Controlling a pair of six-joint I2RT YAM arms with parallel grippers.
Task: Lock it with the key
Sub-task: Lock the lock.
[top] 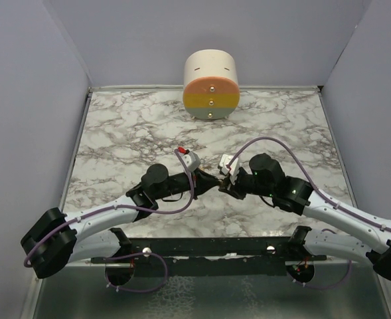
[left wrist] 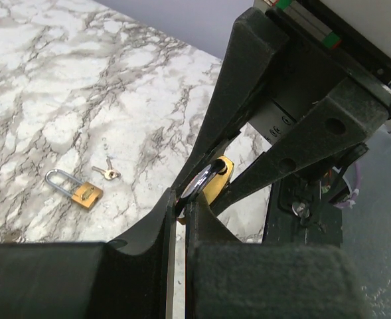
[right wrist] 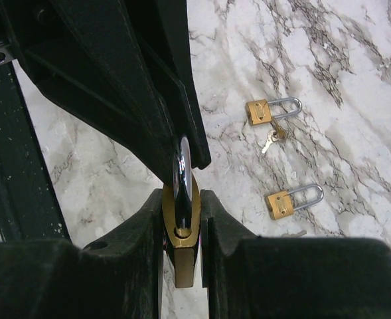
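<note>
1. Right wrist view, nearest: the right claw (right wrist: 182, 207) is pressed on the brass body of a padlock (right wrist: 182, 256), one finger on each flat side. The body is held above the desk (right wrist: 354, 80), not lying on it.
2. Just beyond, the steel shackle (right wrist: 181, 166) goes up into the tips of the left claw (left wrist: 182, 207). In the left wrist view this claw is closed to a thin gap around the shackle, so both claws pinch the same padlock, end to end.
3. I see no key in this padlock, but its keyhole end is hidden, so I cannot tell for sure.
4. Farther away on the desk lie a second padlock (right wrist: 272, 109) and a third padlock (right wrist: 292, 201), apart from each other. A small key (right wrist: 270, 139) lies just beside the second one.
5. At the far edge, in the top view, stands a striped drum (top: 211, 84).
6. My judgement: the step in hand is steadying the padlock between the arms, and the key work is not yet done. The next move calls for one claw to let go while the other holds firm. Then it needs a fine pinch on the thin, flat key.
</note>
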